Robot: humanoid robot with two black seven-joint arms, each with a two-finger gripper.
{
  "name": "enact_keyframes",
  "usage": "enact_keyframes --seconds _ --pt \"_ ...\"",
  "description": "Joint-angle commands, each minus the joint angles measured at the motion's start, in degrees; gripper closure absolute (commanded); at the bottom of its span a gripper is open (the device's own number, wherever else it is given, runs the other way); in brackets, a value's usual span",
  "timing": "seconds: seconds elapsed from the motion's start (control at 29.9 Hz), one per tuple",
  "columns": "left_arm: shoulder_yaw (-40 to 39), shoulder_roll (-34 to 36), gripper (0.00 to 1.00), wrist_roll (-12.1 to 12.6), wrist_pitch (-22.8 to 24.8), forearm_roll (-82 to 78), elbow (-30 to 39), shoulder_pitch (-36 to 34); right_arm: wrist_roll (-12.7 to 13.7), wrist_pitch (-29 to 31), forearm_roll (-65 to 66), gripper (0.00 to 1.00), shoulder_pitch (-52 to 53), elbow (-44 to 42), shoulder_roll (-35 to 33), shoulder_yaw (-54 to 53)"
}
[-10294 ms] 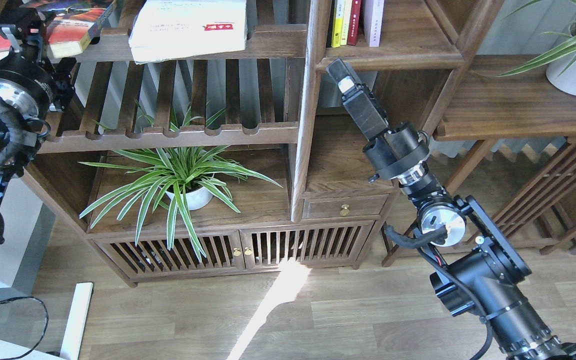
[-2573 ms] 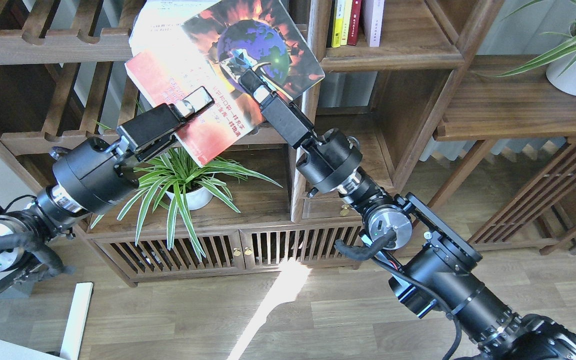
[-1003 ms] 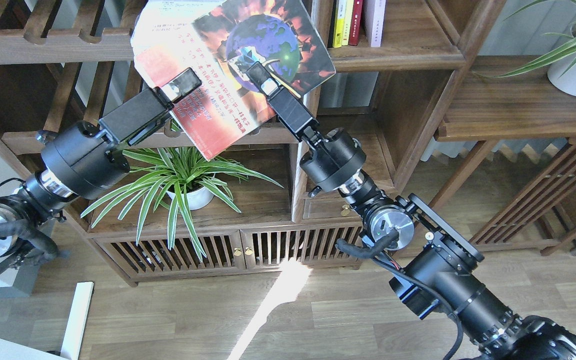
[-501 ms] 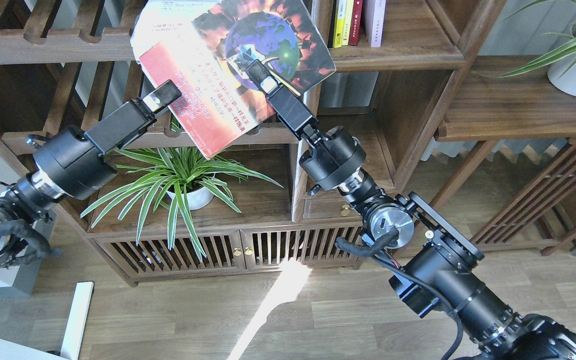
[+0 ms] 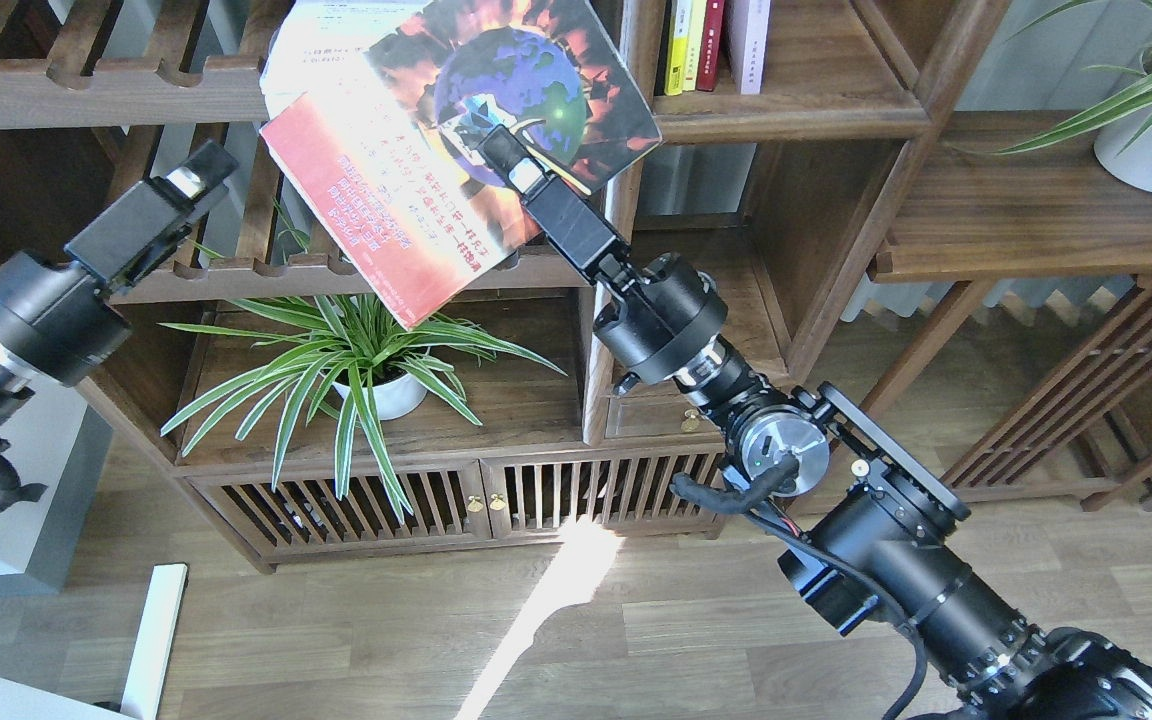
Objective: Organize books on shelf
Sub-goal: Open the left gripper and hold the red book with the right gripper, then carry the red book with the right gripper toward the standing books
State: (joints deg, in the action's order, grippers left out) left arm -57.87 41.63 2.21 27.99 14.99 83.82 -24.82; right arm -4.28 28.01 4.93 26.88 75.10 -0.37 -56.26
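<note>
My right gripper (image 5: 499,148) is shut on the red-orange book with the blue globe cover (image 5: 406,215). It holds the book tilted in front of the slatted racks, and the book's upper right corner overlaps the post beside the shelf (image 5: 816,105). The shelf is a narrow dark-brown compartment where a few books (image 5: 706,45) stand upright at its left side. A thick white book (image 5: 311,45) lies on the upper rack, mostly hidden behind the held book. My left gripper (image 5: 191,195) is open and empty, off to the left of the book. The thin white barcode book is out of view.
Slatted racks with scalloped rails (image 5: 236,265) cross the left half. A spider plant in a white pot (image 5: 376,395) stands below them. A second potted plant (image 5: 1151,140) sits on the wide plank at the right. A small drawer (image 5: 686,420) and slatted cabinet doors (image 5: 596,490) are low down.
My left gripper has let go of the red-orange book and drawn back to the left. My right gripper alone holds the book, which has moved from the upper left toward the centre.
</note>
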Motion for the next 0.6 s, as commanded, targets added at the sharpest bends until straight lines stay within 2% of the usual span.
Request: enact_keyframes --seconds 0.0,0.57 --pt "-0.4 1.08 0.02 -0.01 0.01 -0.05 -1.99 -0.05 0.24 -0.01 -0.01 0.99 -0.07 0.05 -3.49 -0.78" --pt "-0.4 1.17 0.02 -0.1 0.01 0.03 -3.31 0.13 0.41 -0.01 -0.09 0.99 -2.88 0.05 -21.51 -10.27"
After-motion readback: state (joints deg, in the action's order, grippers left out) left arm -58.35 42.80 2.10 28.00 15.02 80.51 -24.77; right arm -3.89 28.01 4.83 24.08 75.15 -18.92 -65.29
